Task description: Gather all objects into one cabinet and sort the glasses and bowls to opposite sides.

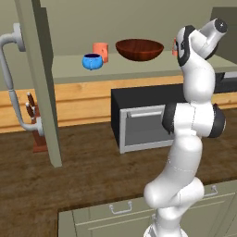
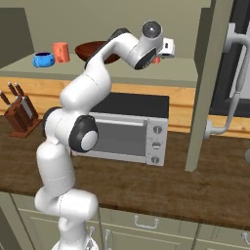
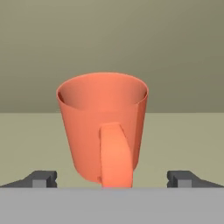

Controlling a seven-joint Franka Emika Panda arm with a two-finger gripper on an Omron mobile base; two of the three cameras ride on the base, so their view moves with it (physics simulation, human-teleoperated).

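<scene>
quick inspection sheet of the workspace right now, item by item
surface: pale shelf of the open cabinet, above a wooden counter
job's things: blue bowl and plain cup at the shelf's left; brown bowl mid-shelf; mug upright on the shelf, handle toward the camera
clutter: knife block and microwave on the counter
grippers: tool open, fingertips either side of the mug, not touching it
cables: nothing seen
surroundings: cabinet door swung open with a curved grey handle; green drawers below the counter
</scene>
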